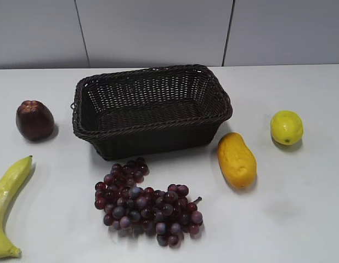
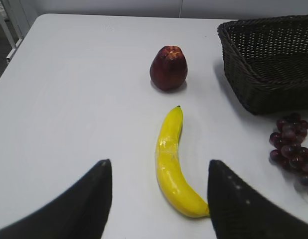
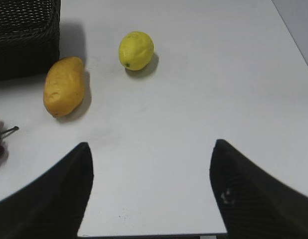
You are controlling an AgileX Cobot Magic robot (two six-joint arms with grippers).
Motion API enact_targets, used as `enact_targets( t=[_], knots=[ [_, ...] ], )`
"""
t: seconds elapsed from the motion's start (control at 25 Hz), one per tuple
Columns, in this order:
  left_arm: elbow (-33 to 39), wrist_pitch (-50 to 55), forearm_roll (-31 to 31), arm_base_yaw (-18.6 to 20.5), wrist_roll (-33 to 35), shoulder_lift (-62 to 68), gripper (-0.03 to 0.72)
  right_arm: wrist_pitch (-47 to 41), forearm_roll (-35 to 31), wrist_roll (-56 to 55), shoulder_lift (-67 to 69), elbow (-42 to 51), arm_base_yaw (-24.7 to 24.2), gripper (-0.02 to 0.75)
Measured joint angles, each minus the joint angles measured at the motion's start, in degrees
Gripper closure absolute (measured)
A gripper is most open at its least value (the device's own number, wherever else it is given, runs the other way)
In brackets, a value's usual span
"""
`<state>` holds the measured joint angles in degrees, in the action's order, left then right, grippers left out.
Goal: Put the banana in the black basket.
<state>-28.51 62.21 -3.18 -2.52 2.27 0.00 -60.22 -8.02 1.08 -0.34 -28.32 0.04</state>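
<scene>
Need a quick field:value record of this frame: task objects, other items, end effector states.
banana: lying on the table, front left, dark tip toward the red apple-like fruit; not grasped
black basket: centre rear, upright, empty
grapes: in front of the basket
orange-yellow oblong fruit: right of the basket
lemon-like fruit: far right
left end effector: open, raised well above the table, not closed on the banana
right end effector: open over bare table, holding nothing
</scene>
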Motion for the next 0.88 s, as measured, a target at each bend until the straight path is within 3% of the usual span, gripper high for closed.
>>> enact_targets(
  t=[0.4, 0.6, 0.88],
  knots=[
    [-4.08, -6.44, -1.41, 0.00, 0.00, 24.42, 0.089, 0.00, 0.00, 0.00, 0.00, 0.00, 0.00, 0.155],
    [-7.21, -7.89, -7.28, 0.00, 0.00, 48.20, 0.089, 0.00, 0.00, 0.00, 0.00, 0.00, 0.00, 0.155],
    [-12.26, -11.80, -8.18, 0.00, 2.85, 69.88, 0.089, 0.00, 0.00, 0.00, 0.00, 0.00, 0.00, 0.155]
  ],
)
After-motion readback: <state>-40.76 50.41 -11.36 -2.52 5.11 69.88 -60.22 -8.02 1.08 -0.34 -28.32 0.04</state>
